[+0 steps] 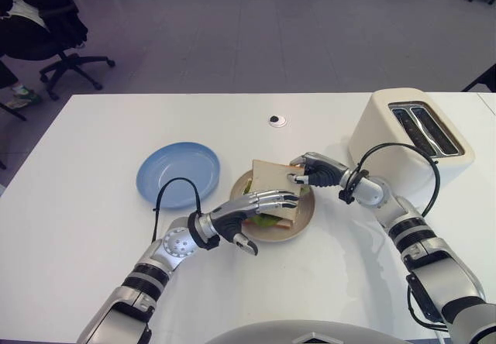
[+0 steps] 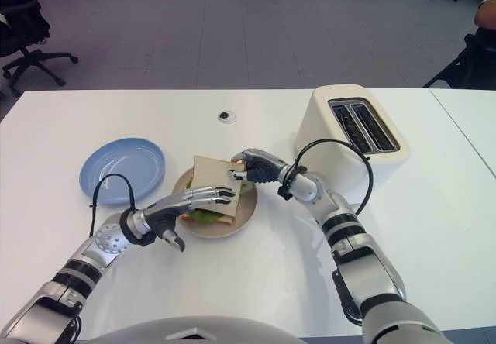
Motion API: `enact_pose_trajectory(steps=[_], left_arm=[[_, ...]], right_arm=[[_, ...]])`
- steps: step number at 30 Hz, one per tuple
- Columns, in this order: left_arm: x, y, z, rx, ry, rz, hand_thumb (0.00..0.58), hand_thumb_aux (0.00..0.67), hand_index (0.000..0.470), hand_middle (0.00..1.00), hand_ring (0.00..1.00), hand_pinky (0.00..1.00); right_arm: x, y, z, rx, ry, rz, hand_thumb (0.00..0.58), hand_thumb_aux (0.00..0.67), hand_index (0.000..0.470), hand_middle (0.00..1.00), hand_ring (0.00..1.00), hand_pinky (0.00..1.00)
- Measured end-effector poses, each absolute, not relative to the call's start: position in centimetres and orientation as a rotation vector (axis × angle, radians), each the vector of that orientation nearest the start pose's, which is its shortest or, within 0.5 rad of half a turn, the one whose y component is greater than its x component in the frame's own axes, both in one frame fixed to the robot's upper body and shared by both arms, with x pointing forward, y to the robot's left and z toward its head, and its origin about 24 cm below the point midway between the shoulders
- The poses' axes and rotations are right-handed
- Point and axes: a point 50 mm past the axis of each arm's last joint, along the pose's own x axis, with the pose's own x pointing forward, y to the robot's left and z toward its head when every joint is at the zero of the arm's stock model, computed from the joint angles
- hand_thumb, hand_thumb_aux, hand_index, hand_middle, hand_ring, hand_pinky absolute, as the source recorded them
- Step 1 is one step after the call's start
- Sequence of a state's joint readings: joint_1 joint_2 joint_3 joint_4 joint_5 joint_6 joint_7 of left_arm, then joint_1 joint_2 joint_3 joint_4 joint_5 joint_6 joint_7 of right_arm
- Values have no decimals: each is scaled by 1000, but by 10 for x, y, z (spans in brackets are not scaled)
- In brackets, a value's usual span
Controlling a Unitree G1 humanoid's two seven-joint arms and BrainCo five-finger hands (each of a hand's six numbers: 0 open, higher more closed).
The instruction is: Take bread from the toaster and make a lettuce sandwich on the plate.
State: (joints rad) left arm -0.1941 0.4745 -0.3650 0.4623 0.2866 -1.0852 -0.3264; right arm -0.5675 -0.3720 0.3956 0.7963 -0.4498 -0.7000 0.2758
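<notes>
A white surface [image 1: 85,228] fills the near half of the scene. Beyond its far edge lies a grey floor [image 1: 271,34], with a black office chair [image 1: 71,59] on castors at the far left. A second white tabletop [image 2: 474,123] adjoins the first on the right, with a thin seam between them.

Near the middle of the surface sits a tan plate [image 1: 296,229], which carries lettuce [image 2: 203,215] on a lower slice. Above it is the top bread slice [image 1: 271,177], tilted, with its far edge raised and its near edge down over the lettuce. The right hand [image 1: 316,170] pinches this slice at its right-hand corner, fingers closed on the crust. The left hand [image 1: 249,211] lies at the near side of the plate with its fingers stretched out and slightly spread. They reach across the front of the sandwich under the tilted slice and grip nothing.

Just left of the tan plate, almost touching it, is a blue plate [image 1: 174,175]. The cream toaster [image 1: 384,139] stands to the right, well apart from the plates, with its two slots dark. A small round black-and-white fitting [image 1: 277,120] sits in the surface beyond the plates.
</notes>
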Motion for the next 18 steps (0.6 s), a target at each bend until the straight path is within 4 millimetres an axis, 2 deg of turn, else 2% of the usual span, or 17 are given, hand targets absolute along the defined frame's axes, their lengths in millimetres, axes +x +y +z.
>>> enact_pose_trajectory(steps=[4, 5, 6, 7, 8, 11, 12, 15, 16, 17, 18], left_arm=[[234, 130, 33, 861, -577, -990, 0, 0, 0, 0, 0, 0], [237, 129, 32, 894, -582, -985, 0, 0, 0, 0, 0, 0], [237, 128, 32, 905, -584, -982, 0, 0, 0, 0, 0, 0], [238, 127, 30, 916, -582, -983, 0, 0, 0, 0, 0, 0], [238, 125, 28, 918, -580, -983, 0, 0, 0, 0, 0, 0], [238, 123, 26, 919, -581, -995, 0, 0, 0, 0, 0, 0], [239, 122, 27, 921, -584, -1000, 5, 3, 2, 0, 0, 0], [240, 120, 25, 928, -570, -1011, 71, 42, 29, 0, 0, 0], [240, 120, 24, 928, -569, -1013, 71, 42, 29, 0, 0, 0], [240, 120, 24, 928, -568, -1015, 66, 39, 28, 0, 0, 0], [240, 119, 24, 927, -569, -1014, 92, 55, 39, 0, 0, 0]], right_arm=[[320, -118, 38, -1016, -269, 874, 580, 670, 470, 1000, 1000, 1000], [320, -118, 38, -1024, -269, 868, 535, 483, 339, 996, 996, 996], [321, -119, 37, -1024, -267, 862, 0, 0, 0, 902, 902, 902], [321, -120, 37, -1023, -266, 851, 0, 0, 0, 847, 847, 847], [321, -120, 35, -1028, -266, 846, 0, 0, 0, 639, 639, 639], [322, -122, 38, -999, -279, 808, 0, 0, 0, 459, 459, 459], [324, -124, 42, -967, -286, 781, 0, 0, 0, 341, 341, 341], [331, -130, 63, -805, -365, 641, 0, 0, 0, 224, 224, 224], [337, -135, 83, -710, -438, 540, 0, 0, 0, 192, 192, 192], [340, -139, 90, -663, -462, 494, 0, 0, 0, 169, 169, 169], [342, -143, 96, -623, -478, 455, 0, 0, 0, 149, 149, 149]])
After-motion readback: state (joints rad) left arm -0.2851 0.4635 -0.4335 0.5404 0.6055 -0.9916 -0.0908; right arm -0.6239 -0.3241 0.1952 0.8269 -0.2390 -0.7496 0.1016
